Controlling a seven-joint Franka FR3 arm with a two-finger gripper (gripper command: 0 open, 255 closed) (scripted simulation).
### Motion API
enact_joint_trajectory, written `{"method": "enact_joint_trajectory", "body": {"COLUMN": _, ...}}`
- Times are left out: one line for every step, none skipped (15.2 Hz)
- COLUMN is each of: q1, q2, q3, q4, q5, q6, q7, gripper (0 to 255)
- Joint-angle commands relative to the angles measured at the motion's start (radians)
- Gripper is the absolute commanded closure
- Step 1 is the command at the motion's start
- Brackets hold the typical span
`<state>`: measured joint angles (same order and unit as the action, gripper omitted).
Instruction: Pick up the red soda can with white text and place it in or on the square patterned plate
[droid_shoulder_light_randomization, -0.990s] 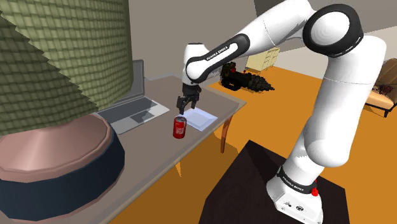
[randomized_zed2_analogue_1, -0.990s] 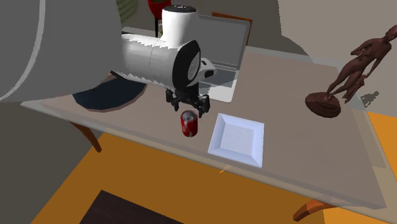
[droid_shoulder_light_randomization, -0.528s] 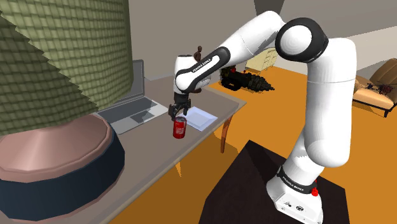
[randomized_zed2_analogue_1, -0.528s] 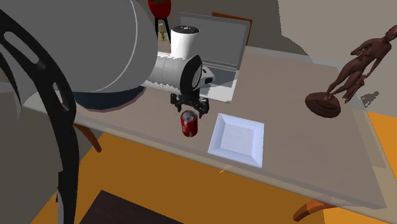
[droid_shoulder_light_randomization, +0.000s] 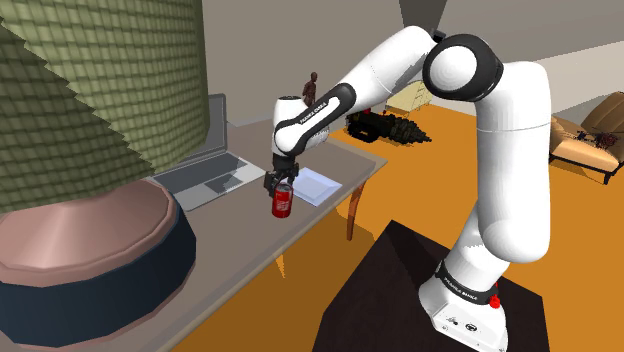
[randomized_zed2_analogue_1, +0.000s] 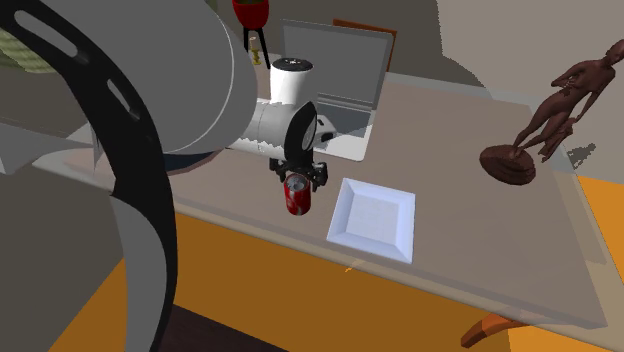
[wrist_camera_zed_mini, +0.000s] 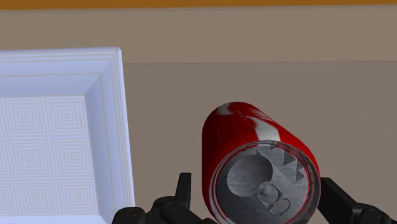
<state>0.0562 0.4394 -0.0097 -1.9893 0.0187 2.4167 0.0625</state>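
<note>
- Claw (droid_shoulder_light_randomization: 279, 184) (randomized_zed2_analogue_1: 298, 174) (wrist_camera_zed_mini: 257, 189): black, two-fingered, pointing down and lowered over the top of the can; its fingers stand apart, one on either side of the can's upper part; in the wrist view a thin strip of tabletop shows between one finger (wrist_camera_zed_mini: 185, 186) and the can wall, so the claw is open, not clamped
- Red soda can (droid_shoulder_light_randomization: 282, 202) (randomized_zed2_analogue_1: 297, 197) (wrist_camera_zed_mini: 254, 146): red with white marking and a grey lid with a pull tab; upright on the tabletop, near the edge that faces the stand, between the claw's fingers
- Square plate (droid_shoulder_light_randomization: 316, 185) (randomized_zed2_analogue_1: 373, 218) (wrist_camera_zed_mini: 57, 127): white, raised rim, base covered in a fine pattern of nested squares; flat on the tabletop just beside the can, on the second exterior view's right of it; not touching the can
- Tabletop (droid_shoulder_light_randomization: 250, 238) (randomized_zed2_analogue_1: 450, 130) (wrist_camera_zed_mini: 254, 83): plain grey-beige surface
- Laptop (droid_shoulder_light_randomization: 205, 170) (randomized_zed2_analogue_1: 345, 80): grey, lid open, behind the can in the second exterior view
- Figurine (droid_shoulder_light_randomization: 311, 86) (randomized_zed2_analogue_1: 548, 110): dark brown, human-shaped, on a round base, well apart from the plate, toward the second exterior view's right
- Arm (droid_shoulder_light_randomization: 500, 150): white with dark joints, arched from the dark box stand (droid_shoulder_light_randomization: 420, 300) over to the can
- Floor (droid_shoulder_light_randomization: 420, 190): orange
</note>
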Motion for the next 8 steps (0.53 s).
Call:
{"method": "enact_joint_trajectory", "body": {"q1": 0.0, "q2": 0.001, "q3": 0.0, "q4": 0.001, "q5": 0.0, "q6": 0.001, "q7": 0.0, "gripper": 0}}
{"method": "enact_joint_trajectory", "body": {"q1": 0.0, "q2": 0.002, "q3": 0.0, "q4": 0.001, "q5": 0.0, "q6": 0.001, "q7": 0.0, "gripper": 0}}
{"method": "enact_joint_trajectory", "body": {"q1": 0.0, "q2": 0.002, "q3": 0.0, "q4": 0.001, "q5": 0.0, "q6": 0.001, "q7": 0.0, "gripper": 0}}
{"method": "enact_joint_trajectory", "body": {"q1": 0.0, "q2": 0.001, "q3": 0.0, "q4": 0.001, "q5": 0.0, "q6": 0.001, "q7": 0.0, "gripper": 0}}
{"method": "enact_joint_trajectory", "body": {"q1": 0.0, "q2": 0.001, "q3": 0.0, "q4": 0.001, "q5": 0.0, "q6": 0.001, "q7": 0.0, "gripper": 0}}
{"method": "enact_joint_trajectory", "body": {"q1": 0.0, "q2": 0.001, "q3": 0.0, "q4": 0.001, "q5": 0.0, "q6": 0.001, "q7": 0.0, "gripper": 255}}
{"method": "enact_joint_trajectory", "body": {"q1": 0.0, "q2": 0.001, "q3": 0.0, "q4": 0.001, "q5": 0.0, "q6": 0.001, "q7": 0.0, "gripper": 255}}
{"method": "enact_joint_trajectory", "body": {"q1": 0.0, "q2": 0.002, "q3": 0.0, "q4": 0.001, "q5": 0.0, "q6": 0.001, "q7": 0.0, "gripper": 255}}
